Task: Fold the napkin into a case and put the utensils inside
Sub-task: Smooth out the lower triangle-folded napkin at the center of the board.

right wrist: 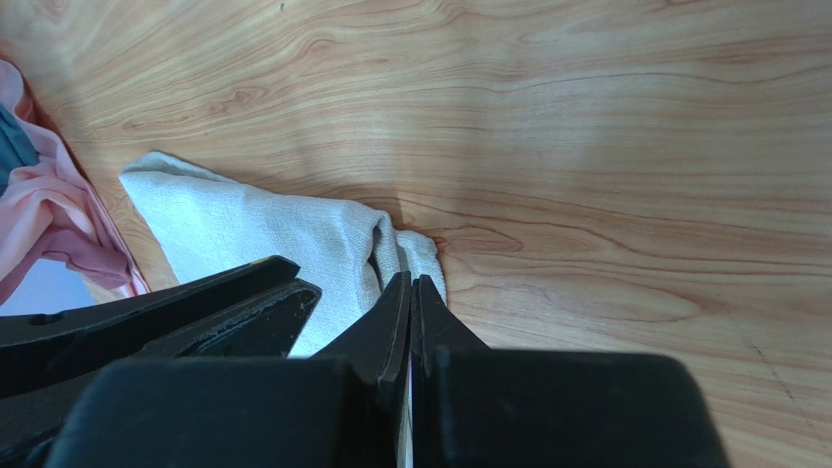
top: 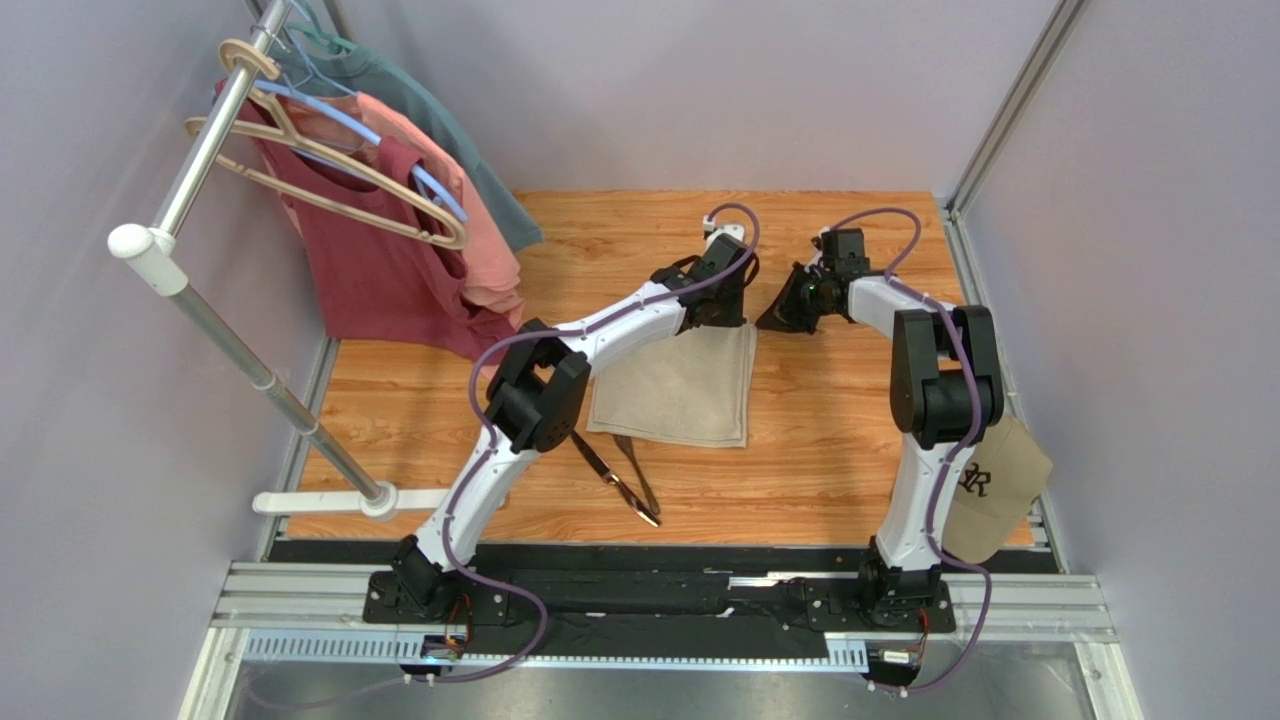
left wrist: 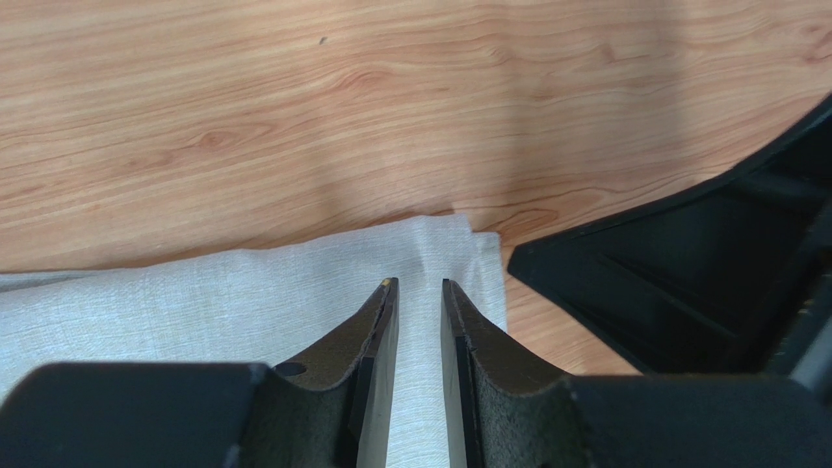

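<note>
The beige napkin (top: 679, 387) lies flat in the middle of the wooden table (top: 842, 450). My left gripper (top: 732, 305) stands over its far right corner, fingers a narrow gap apart with cloth (left wrist: 244, 302) showing between them (left wrist: 419, 285). My right gripper (top: 792, 300) comes in beside it from the right. Its jaws are pressed together at the napkin's corner (right wrist: 411, 279), where the cloth (right wrist: 264, 229) bunches up into a small fold. The utensils (top: 624, 483), two slim dark pieces crossing at their near ends, lie just in front of the napkin, partly under the left arm.
A tan cap (top: 995, 480) lies at the table's right edge behind the right arm. Red and pink shirts (top: 394, 248) hang from a metal rack (top: 226, 338) at the far left, whose foot (top: 323, 501) rests on the near left of the table. Grey walls close in both sides.
</note>
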